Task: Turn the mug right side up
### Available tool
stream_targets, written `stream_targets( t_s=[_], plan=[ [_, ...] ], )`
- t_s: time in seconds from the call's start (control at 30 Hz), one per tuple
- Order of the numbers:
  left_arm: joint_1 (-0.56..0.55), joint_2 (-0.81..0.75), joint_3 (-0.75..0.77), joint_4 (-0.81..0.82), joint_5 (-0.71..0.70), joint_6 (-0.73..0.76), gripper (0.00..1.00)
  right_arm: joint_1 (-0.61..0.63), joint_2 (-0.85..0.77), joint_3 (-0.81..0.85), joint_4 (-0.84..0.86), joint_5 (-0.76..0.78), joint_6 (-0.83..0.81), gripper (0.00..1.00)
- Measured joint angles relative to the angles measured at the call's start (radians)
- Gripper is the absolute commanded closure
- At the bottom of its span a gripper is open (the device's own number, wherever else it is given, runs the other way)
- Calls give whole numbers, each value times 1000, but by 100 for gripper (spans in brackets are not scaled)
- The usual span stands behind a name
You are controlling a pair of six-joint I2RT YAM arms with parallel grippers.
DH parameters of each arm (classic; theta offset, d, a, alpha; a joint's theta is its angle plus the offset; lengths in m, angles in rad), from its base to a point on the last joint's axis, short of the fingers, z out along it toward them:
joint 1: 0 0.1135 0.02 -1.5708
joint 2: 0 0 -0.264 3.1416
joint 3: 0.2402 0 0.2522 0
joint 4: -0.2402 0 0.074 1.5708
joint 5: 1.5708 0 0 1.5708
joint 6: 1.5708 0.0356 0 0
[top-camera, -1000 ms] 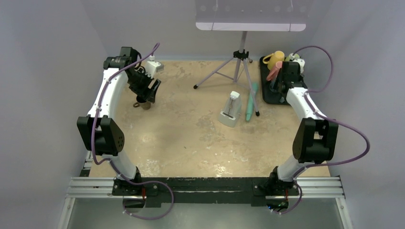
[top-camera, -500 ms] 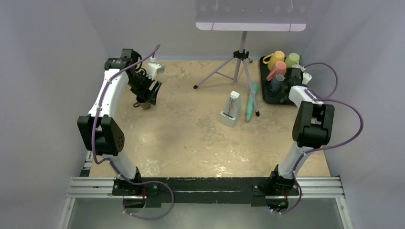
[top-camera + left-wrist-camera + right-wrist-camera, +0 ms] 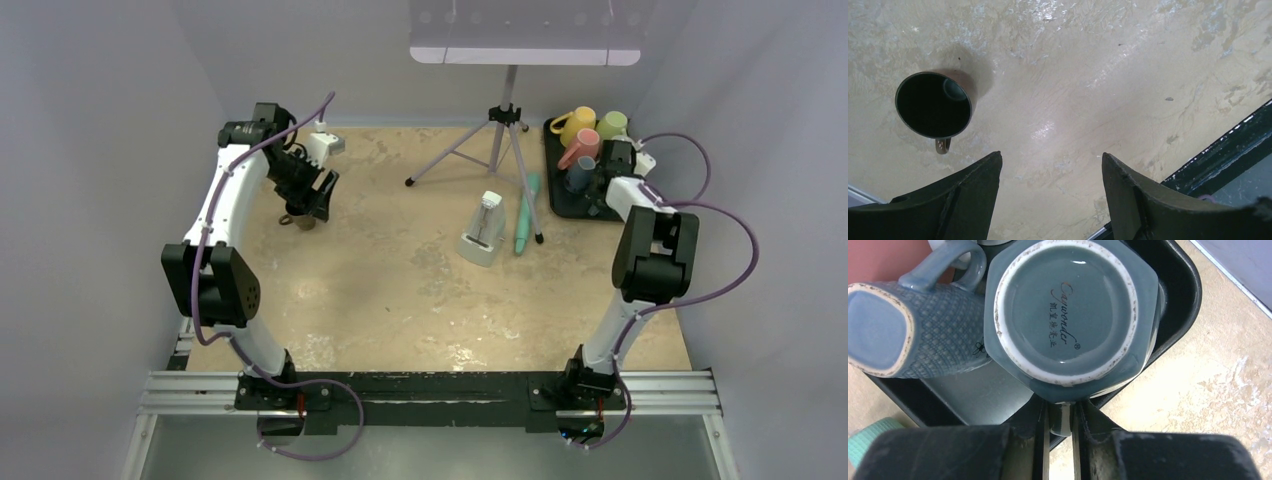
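Right claw (image 3: 1060,437) is pinched on the handle (image 3: 1060,415) of the grey mug (image 3: 1065,315). Its fingers are nearly together, with only the handle strip between them. The mug sits base-up in the tray (image 3: 1180,287) at the far right corner of the worktop. Step in hand, as I read it: lift out, then flip.

Doing it well:
- The grip is on a thin handle with the heavy body hanging off it. Expect the mug to swing on the pads, so go slow.
- Lift straight up first. The rim has to pass the tray wall, which is touching or just beside the mug on the claw side; can't tell which.
- The blue mug (image 3: 913,340) stands base-up against the grey one. Any sideways drag will shove it.
- Roll the wrist only once above the tray, then set the base down flat.

Room:
- The right and far edges are both close, with walls beyond. Don't swing that way.
- The pink mug (image 3: 578,150), yellow mug (image 3: 575,122) and green mug (image 3: 612,124) crowd the tray's far end.
- A tripod (image 3: 505,130) leg and a teal tool (image 3: 527,215) sit just left of the tray, so the inward path is narrow.
- The best open worktop looks to be toward the near edge, along the right side.

Left claw (image 3: 1050,162) is spread wide over a brown mug (image 3: 933,105), which stands mouth-up near the far left corner. It isn't touching the mug and is out of the way.
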Motion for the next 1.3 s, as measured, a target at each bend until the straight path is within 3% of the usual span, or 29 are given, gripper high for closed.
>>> stream_targets(
  t_s=[0.13, 0.3, 0.47, 0.63, 0.73, 1.0, 1.3],
  plan=[
    [0, -4, 5, -28, 55, 0, 22, -8, -45, -35, 19, -23, -26, 100],
    [0, -4, 66, -61, 140, -44, 15, -9, -220, -114, -13, -82, -95, 100],
    [-1, -8, 141, -49, 250, -176, 3, -8, -445, -167, -19, -163, -145, 100],
    [-26, -41, 143, 11, 370, -327, 2, -1, -687, -228, -34, -308, -179, 100],
    [-62, -79, 128, 93, 455, -433, 3, 52, -790, -230, -38, -411, -182, 100],
    [-148, -135, 30, 424, 705, -782, 3, 372, -953, -270, 102, -723, -54, 100],
    [-207, -135, -144, 871, 803, -1188, 5, 625, -855, -296, 409, -801, 157, 100]
  ],
)
